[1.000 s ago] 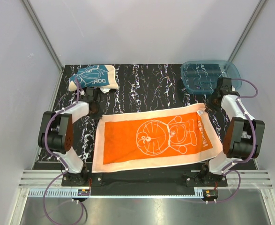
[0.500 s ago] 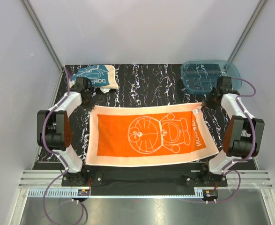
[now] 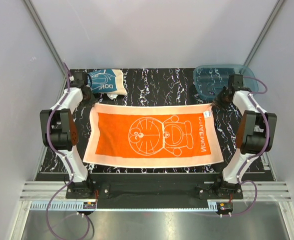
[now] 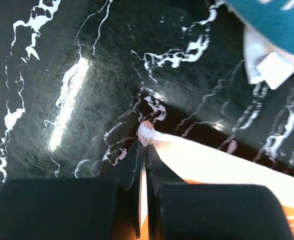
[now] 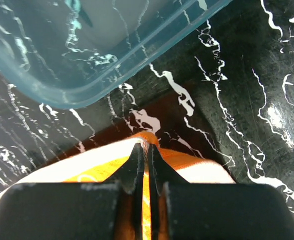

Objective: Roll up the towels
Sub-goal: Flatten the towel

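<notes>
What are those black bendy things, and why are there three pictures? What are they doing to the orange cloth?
They are two robot arms on a black table. One picture looks down from above; the other two come from a small camera on each wrist, showing its fingers close up. The left gripper and right gripper are each shut on a far corner of the orange towel, spread between them. A teal towel lies crumpled at the back left; a blue tray sits at the back right.
</notes>
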Robot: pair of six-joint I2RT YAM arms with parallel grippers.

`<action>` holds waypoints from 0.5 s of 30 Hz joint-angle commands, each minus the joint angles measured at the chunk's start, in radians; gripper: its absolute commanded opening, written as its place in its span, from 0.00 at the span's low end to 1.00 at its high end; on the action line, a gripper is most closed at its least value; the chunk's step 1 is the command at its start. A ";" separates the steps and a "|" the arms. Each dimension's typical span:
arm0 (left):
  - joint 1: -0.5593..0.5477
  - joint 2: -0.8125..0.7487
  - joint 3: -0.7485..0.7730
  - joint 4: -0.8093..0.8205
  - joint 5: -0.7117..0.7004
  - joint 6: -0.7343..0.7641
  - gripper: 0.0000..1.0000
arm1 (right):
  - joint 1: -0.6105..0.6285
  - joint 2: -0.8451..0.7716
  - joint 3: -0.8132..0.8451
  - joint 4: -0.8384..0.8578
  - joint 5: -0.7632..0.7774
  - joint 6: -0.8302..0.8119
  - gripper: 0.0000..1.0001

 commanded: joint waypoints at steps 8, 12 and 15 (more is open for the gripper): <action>0.010 -0.149 -0.021 0.031 0.008 0.013 0.93 | 0.008 -0.110 0.029 -0.081 0.098 -0.010 0.84; 0.012 -0.290 -0.085 0.028 0.075 -0.014 0.99 | 0.008 -0.269 -0.015 -0.112 0.068 -0.013 0.90; -0.002 -0.480 -0.205 0.074 0.140 -0.037 0.99 | 0.008 -0.414 -0.077 -0.126 0.052 -0.016 1.00</action>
